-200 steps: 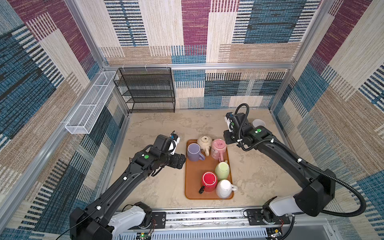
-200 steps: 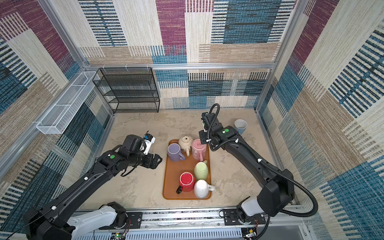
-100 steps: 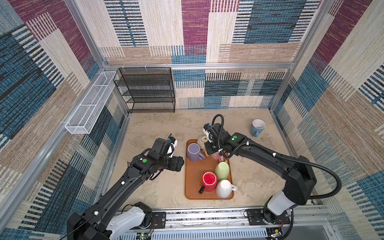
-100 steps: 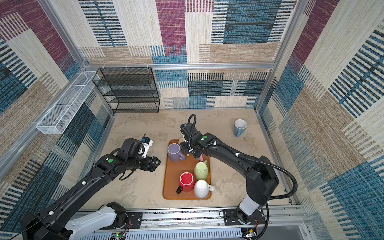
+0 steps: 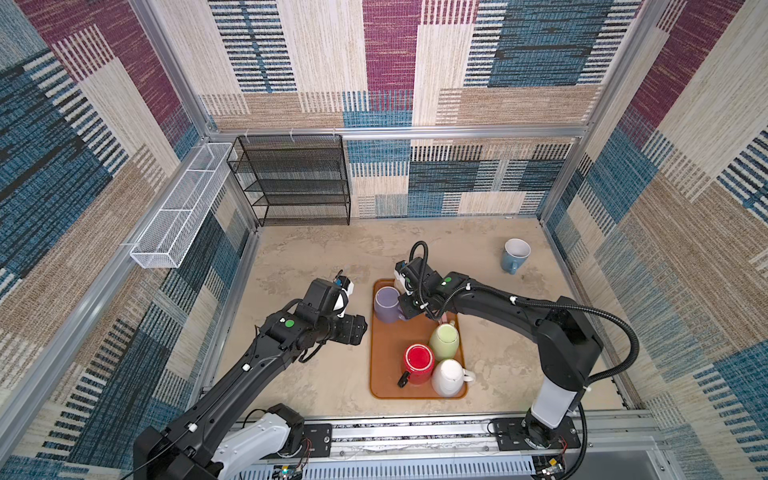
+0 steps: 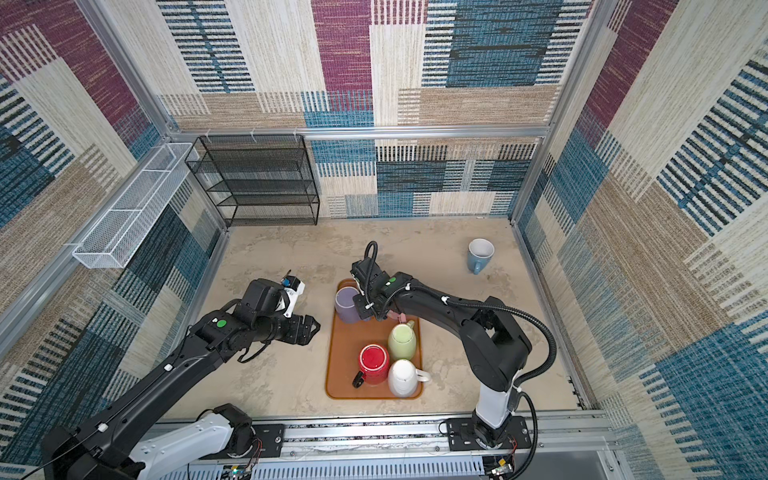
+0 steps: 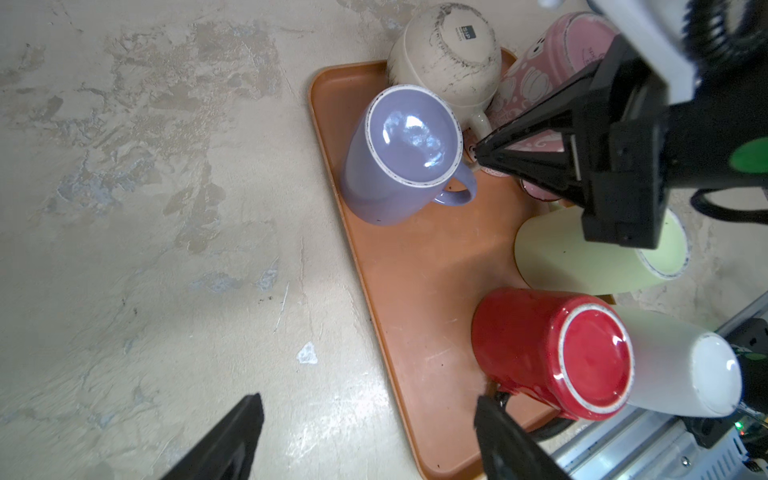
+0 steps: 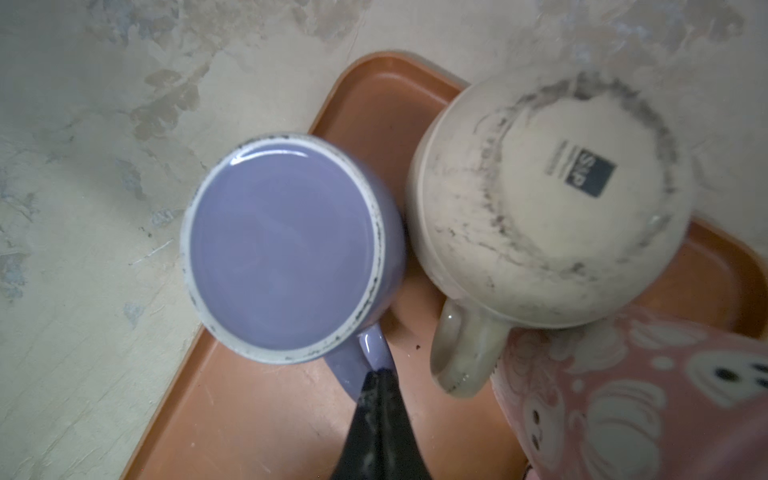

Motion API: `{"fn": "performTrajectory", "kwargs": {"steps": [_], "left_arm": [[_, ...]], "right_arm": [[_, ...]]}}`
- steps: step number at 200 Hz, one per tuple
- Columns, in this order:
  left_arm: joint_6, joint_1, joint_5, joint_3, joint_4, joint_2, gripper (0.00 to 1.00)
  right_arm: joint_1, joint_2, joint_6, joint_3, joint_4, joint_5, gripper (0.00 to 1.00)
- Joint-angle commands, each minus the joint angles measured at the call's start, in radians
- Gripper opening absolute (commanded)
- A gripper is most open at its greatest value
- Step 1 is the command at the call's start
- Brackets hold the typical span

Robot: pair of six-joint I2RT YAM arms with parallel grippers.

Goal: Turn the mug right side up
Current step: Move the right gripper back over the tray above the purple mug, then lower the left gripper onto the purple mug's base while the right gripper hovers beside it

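The right gripper [image 8: 376,376] had its fingers pressed together into one black wedge. Its tip lay against the handle of the purple mug [image 8: 286,249], but it could not be told whether any of the handle was pinched between the fingers. That mug stood bottom up on the orange tray [image 8: 266,415], directly ahead of the fingertips, with its white-ringed base facing the wrist camera.

Just to one side of the same fingertips, the cream mug [image 8: 552,199] also stood inverted. It had a dark label on its scuffed base, and its handle pointed back toward the gripper. The pink mug [image 8: 623,399], patterned with white ghosts, touched that handle and sat partly beneath the right arm.

Further back along that arm, toward its base, the tray held the pale green mug [image 5: 444,340], the red mug [image 5: 417,361] and the white mug [image 5: 449,376], all with their bases up.

The left gripper [image 7: 370,401] hung over the table [image 7: 145,249] beside the tray's long edge, its jaws spread wide and holding nothing. Well apart from both grippers, a blue mug [image 5: 515,253] stood mouth up on the table.
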Motion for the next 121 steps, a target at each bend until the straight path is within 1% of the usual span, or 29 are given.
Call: {"fn": "performTrajectory", "kwargs": {"steps": [1,31,72,99,121], "left_arm": [[-0.005,0.0,-0.016,-0.003,0.001,-0.003,0.85],[-0.005,0.0,-0.02,-0.007,0.001,-0.008,0.85],[0.001,0.001,-0.025,-0.009,0.002,-0.012,0.85],[0.006,0.001,-0.026,-0.011,0.001,-0.012,0.85],[0.009,0.0,-0.026,-0.011,0.001,-0.009,0.84]], "right_arm": [[0.007,0.023,0.009,0.003,0.03,-0.002,0.0],[0.039,0.044,0.005,0.026,0.01,0.009,0.0],[0.086,0.062,0.024,0.054,-0.001,-0.007,0.0],[0.114,0.076,0.039,0.075,0.002,-0.028,0.0],[0.136,0.097,0.047,0.092,0.02,-0.069,0.0]]}}
